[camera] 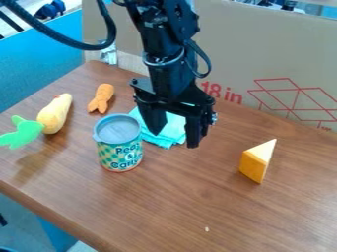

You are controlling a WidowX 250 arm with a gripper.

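The black gripper hangs over the middle of the table, its two fingers spread apart with nothing held between them. Behind and below it lies a folded turquoise cloth, partly hidden by the fingers. Just left of the gripper stands an upright can with a grey lid and a teal patterned label. A yellow cheese wedge stands to the right, apart from the gripper. Farther left are a small orange carrot-like toy and a pale yellow vegetable toy with green leaves.
The brown wooden table has its front edge at the lower left. A cardboard panel with red print rises along the back, and a blue panel stands beyond the left edge. A black cable loops at the upper left.
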